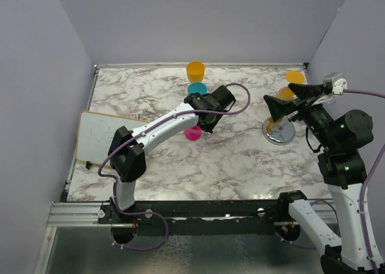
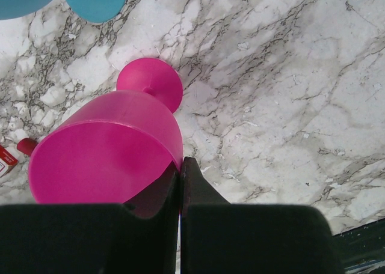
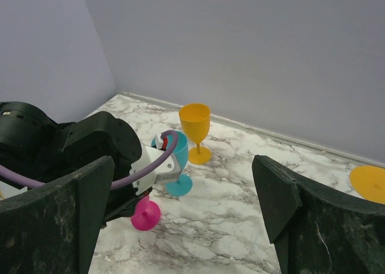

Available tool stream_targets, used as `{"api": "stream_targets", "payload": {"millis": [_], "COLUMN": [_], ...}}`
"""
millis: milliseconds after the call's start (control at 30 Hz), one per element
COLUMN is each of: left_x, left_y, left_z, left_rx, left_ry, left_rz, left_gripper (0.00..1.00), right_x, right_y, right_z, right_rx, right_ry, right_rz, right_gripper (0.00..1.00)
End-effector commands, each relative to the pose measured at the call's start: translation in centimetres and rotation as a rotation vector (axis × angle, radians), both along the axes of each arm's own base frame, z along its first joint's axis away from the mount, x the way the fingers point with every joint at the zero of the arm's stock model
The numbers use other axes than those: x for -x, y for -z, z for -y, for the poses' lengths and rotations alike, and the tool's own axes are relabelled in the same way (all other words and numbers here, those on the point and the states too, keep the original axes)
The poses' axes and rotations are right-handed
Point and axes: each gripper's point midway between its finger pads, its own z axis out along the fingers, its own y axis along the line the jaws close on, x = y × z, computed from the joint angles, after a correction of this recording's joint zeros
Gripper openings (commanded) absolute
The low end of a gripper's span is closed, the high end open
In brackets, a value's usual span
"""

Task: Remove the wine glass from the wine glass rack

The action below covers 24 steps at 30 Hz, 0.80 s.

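The silver wine glass rack [image 1: 278, 131] stands at the right of the marble table. An orange wine glass [image 1: 295, 77] is at the rack, largely hidden behind my right gripper [image 1: 278, 92]. That gripper hovers above the rack, open and holding nothing. In the right wrist view its fingers [image 3: 90, 196] stand wide apart, and an orange disc [image 3: 368, 182] shows at the right edge. My left gripper [image 2: 180, 163] is at the table's middle. It is shut on the rim of a tilted pink wine glass [image 2: 114, 148], whose foot [image 3: 146, 214] points away from it.
A teal glass [image 1: 197, 89] and a yellow glass [image 1: 195, 70] stand upright at the back centre, just beyond the left gripper. A white board [image 1: 99, 136] lies at the table's left edge. Grey walls close in the back and both sides.
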Motion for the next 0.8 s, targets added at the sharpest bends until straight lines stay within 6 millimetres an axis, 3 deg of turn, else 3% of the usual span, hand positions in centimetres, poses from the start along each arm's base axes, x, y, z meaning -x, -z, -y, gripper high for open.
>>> {"api": "stream_targets", "payload": {"millis": [0,200,433,767], "left_x": [-0.8,-1.3,-1.5,-1.5], "left_y": [-0.4,0.2,0.0,-2.7], "left_z": [0.3,-0.2,-0.2,-0.6], "left_rx": [-0.004,-0.021,-0.016,0.024], "left_ry": [0.006,-0.005,0.001,0.011], "left_rz": [0.011,0.011,0.021,0.083], "left_gripper": [0.00,0.01,0.17,0.42], "right_x": [0.1,0.2,-0.1,-0.3], "right_y": [-0.7,-0.7,-0.6,-0.4], "right_z": [0.6,0.7,0.6,0.6], "right_rx": [-0.001,-0.003,-0.004,-0.003], "right_ry": [0.041,0.051,0.047,0.052], "right_rz": [0.038,0.045,0.043,0.038], "right_gripper": [1.00,1.00,1.00,1.00]}}
